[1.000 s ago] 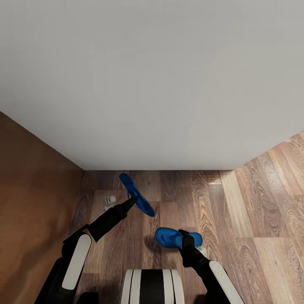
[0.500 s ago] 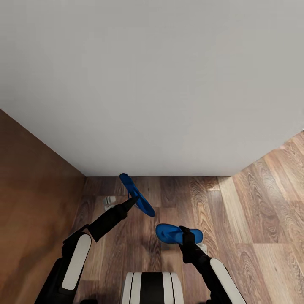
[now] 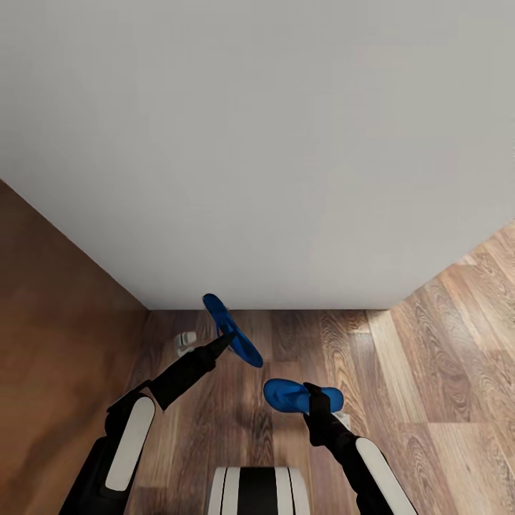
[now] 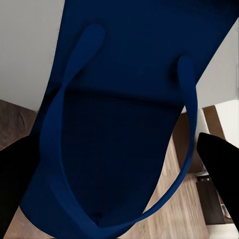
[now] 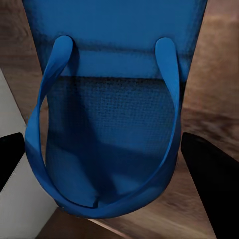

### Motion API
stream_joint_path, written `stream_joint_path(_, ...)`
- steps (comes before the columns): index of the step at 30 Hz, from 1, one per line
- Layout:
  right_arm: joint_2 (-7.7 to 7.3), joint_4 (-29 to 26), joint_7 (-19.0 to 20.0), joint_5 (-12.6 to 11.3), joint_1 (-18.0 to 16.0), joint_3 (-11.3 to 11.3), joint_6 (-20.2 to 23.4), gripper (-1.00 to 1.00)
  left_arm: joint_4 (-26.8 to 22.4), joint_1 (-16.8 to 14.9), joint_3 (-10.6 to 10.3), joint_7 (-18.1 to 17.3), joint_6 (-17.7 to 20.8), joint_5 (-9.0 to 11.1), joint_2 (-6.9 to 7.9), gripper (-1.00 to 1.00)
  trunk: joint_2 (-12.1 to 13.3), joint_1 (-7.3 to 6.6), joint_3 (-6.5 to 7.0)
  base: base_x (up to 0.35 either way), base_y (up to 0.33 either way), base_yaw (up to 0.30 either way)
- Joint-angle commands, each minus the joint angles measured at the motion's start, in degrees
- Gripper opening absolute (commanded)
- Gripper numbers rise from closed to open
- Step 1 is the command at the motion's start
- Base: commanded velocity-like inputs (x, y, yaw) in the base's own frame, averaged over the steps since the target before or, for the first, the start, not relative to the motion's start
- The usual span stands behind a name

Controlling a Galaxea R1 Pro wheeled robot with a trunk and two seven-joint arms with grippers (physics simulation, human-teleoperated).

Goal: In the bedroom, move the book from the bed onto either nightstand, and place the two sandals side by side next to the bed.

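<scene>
The left tool (image 3: 227,336) is clamped on one blue sandal (image 3: 230,340). The right tool (image 3: 312,395) is clamped on the other sandal (image 3: 290,395). Both hang over the wood floor (image 3: 422,372), near the wall (image 3: 257,143). Next, I think, set them down together beside the bed.

A: Which items are blue?
B: Both sandals: the left sandal (image 3: 230,340) is deep blue and looks navy, straps included, in the left wrist view (image 4: 124,124); the right sandal (image 3: 290,395) is a brighter blue, with matching blue straps (image 5: 114,124).

A: And the surroundings?
B: The wall (image 3: 257,143) is plain pale grey. The floor (image 3: 429,357) is brown wood plank with dark grain swirls. The arms are black with white panels, and the fingers (image 5: 211,174) are black.
</scene>
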Motion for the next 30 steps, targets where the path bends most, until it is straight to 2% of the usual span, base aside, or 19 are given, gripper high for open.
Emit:
stream_joint_path(1,0.02,-0.07,-0.31,-0.18,-0.02,-0.05,0.12,-1.0,0.01,-0.02,0.12,-0.14,0.42,0.2,-0.05,-1.0,0.0,-0.03,0.19,0.0,0.0,0.0)
stream_joint_path(10,-0.01,-0.07,-0.31,-0.13,0.0,-0.05,0.2,-1.0,0.02,-0.02,0.12,-0.12,0.43,0.21,-0.06,-1.0,0.12,-0.26,2.19,0.0,0.0,-0.166)
stream_joint_path(18,0.02,-0.07,-0.31,-0.12,0.0,-0.05,0.23,-1.0,0.02,-0.02,0.12,-0.12,0.43,0.21,-0.06,-1.0,0.23,-0.47,3.96,0.0,0.0,-0.057)
stream_joint_path(30,-0.02,-0.13,-0.31,-0.12,0.02,-0.05,0.23,-1.0,0.02,-0.02,0.12,-0.12,0.41,0.21,-0.06,-1.0,0.39,-0.78,6.62,0.0,0.0,-0.274)
